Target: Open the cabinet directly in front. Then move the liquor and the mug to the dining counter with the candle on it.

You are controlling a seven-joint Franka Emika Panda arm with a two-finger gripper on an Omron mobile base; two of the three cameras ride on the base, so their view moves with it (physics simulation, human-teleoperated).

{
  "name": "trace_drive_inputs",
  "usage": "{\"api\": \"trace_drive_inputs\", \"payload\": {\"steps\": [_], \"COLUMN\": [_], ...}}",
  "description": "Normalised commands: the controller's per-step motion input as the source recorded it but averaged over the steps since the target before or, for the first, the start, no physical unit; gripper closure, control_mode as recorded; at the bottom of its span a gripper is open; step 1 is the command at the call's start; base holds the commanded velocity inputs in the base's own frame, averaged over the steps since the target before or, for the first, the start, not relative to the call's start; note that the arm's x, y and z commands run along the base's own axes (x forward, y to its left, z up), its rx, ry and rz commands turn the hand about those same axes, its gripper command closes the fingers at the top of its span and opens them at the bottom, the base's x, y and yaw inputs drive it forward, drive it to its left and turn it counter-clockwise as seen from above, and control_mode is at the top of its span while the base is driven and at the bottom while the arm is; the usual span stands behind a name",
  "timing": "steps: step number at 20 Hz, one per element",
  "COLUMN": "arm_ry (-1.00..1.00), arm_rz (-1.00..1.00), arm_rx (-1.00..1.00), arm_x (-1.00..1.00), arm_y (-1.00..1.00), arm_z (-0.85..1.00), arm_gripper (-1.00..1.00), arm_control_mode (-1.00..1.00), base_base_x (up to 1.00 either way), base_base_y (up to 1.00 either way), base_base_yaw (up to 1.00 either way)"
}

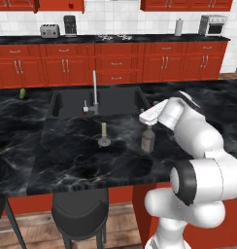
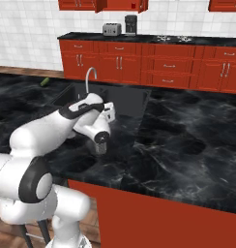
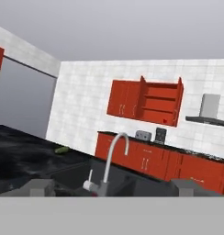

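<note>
The liquor (image 1: 148,139) stands upright on the dining counter (image 1: 67,155), right of the candle (image 1: 104,135) and in front of the sunken sink (image 1: 115,99). My gripper (image 1: 149,118) hovers just above the bottle's red cap, pointing across the counter. In the hand view its fingers (image 3: 40,187) stand wide apart and open, with nothing between them. The right base view shows the liquor (image 2: 101,145) under the hand. On the far wall the cabinet (image 3: 159,103) has both doors swung open, and the small red mug (image 3: 165,121) sits on its lower shelf.
A tall silver faucet (image 1: 94,92) rises behind the candle. A green item (image 1: 22,93) lies at the counter's far left. Toaster (image 1: 49,30), coffee machine (image 1: 70,24) and toaster oven (image 1: 212,24) stand on the wall counter. Black stools (image 1: 80,214) sit under the near edge.
</note>
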Motion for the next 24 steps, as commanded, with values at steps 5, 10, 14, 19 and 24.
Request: {"api": "trace_drive_inputs", "payload": {"steps": [5,10,14,19,24], "arm_ry": [0.16,0.30,0.39,0.44,0.63], "arm_rz": [-0.06,-0.08,-0.08,-0.07,-0.01], "arm_rx": [0.03,0.07,0.11,0.10,0.05], "arm_x": [-0.84,-1.00,-1.00,-1.00,-0.68], "arm_y": [0.00,-0.09,-0.19,-0.22,-0.10], "arm_z": [1.00,1.00,1.00,1.00,0.64], "arm_gripper": [-1.00,-1.00,-1.00,-1.00,-1.00], "arm_control_mode": [-1.00,-1.00,-1.00,-1.00,-1.00], "base_base_x": [0.00,0.00,0.00,0.00,0.00], "base_base_y": [0.00,0.00,0.00,0.00,0.00], "base_base_yaw": [0.00,0.00,0.00,0.00,0.00]}}
